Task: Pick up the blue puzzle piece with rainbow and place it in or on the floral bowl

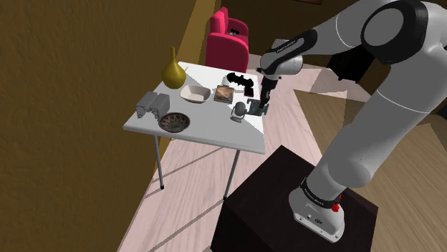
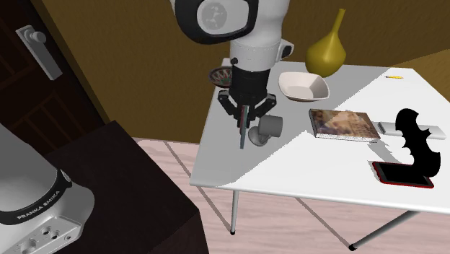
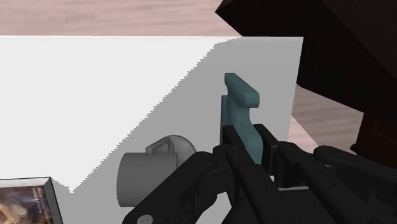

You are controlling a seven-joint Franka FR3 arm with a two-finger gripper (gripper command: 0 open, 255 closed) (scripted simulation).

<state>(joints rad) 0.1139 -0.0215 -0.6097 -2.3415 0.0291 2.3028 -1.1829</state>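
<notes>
The black gripper (image 3: 251, 145) has its jaws shut tight on the blue-green puzzle piece (image 3: 240, 105). The two fingers (image 3: 229, 156) press on the flat sides of the piece, one on each side. Most of the piece sticks out past the fingertips. No rainbow can be seen on it from here.

In the second exterior view the gripper (image 2: 246, 119) points down at the white counter (image 2: 317, 159). The thin piece (image 2: 243, 136) hangs straight down from it. I cannot tell if the tip of the piece touches the counter or not. A grey mug (image 2: 267, 130) lies on its side just beside the piece.

In the shoulder view the gripper (image 1: 259, 106) and the piece (image 1: 253, 107) are by the counter's edge that is nearest the dark stand (image 1: 286, 207). The floral bowl (image 1: 175, 122) is dark with a pattern inside. It sits well apart from the piece, toward the shoulder view's left, near the front edge of the counter. The piece is not in the bowl.

A plain white bowl (image 1: 195, 93) and a book (image 1: 223, 93) lie between them, a bit farther back. A yellow vase (image 1: 172, 70) stands at the back of the counter. A black bat shape (image 2: 417, 137) stands near a red phone (image 2: 402, 174).
</notes>
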